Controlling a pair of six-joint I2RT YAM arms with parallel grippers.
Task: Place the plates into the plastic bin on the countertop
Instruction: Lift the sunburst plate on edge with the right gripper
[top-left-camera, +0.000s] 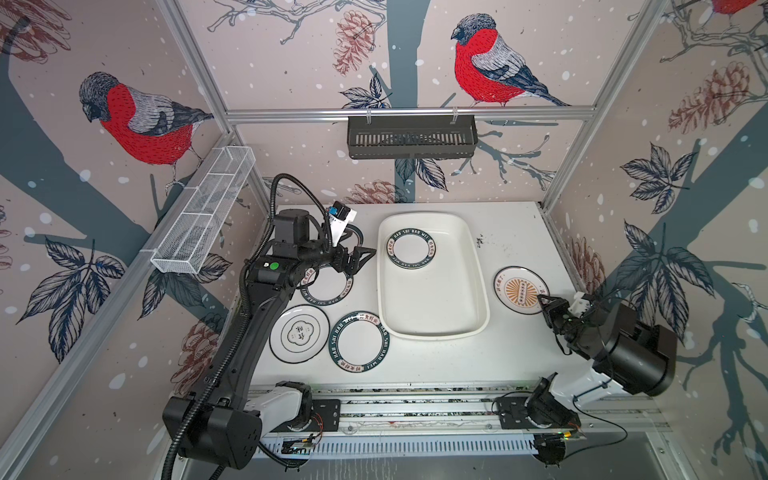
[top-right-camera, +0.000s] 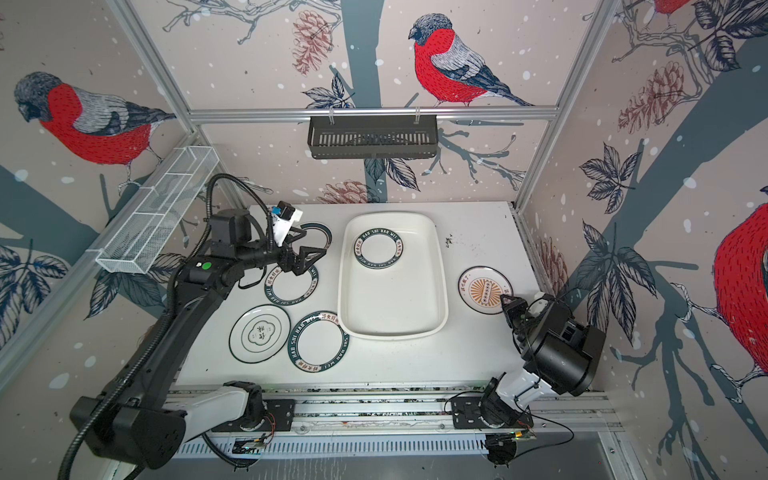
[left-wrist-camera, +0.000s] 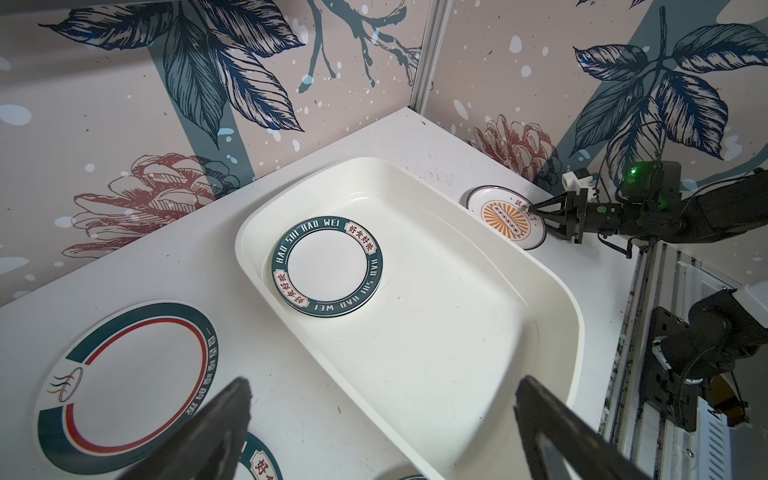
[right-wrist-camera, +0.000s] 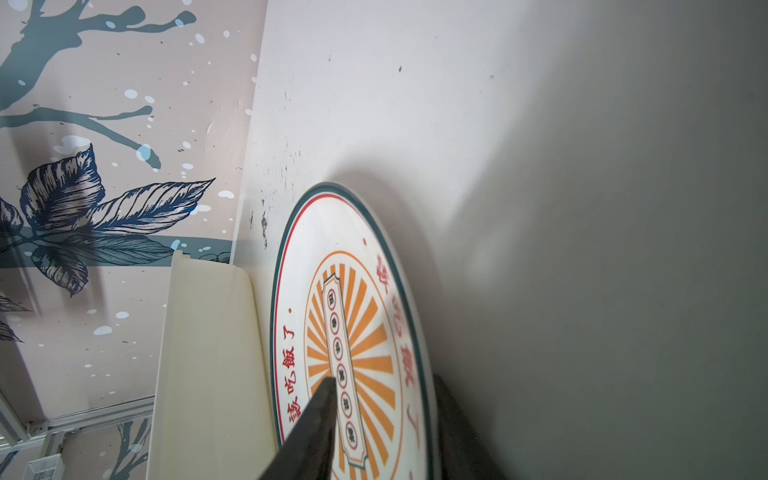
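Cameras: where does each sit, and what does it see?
Top views: high at the front, looking down on the countertop; left arm and right arm show.
Left wrist: on the left arm, facing across the plastic bin; left gripper shows.
Right wrist: on the right arm, low over the sunburst plate; right gripper straddles its rim.
Shared: all show that plate.

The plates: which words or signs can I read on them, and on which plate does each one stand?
"HAO SHI HAO WEI" and "好食好味": green rim of the binned plate, lying in the bin.
"HAO SHI HAO WEI": green rim of the front plate.
"該吃飯了": red, on the sunburst plate; its centre strip is too small to read.
Clover plate emblem and red-ringed plate rim: too blurred to read.
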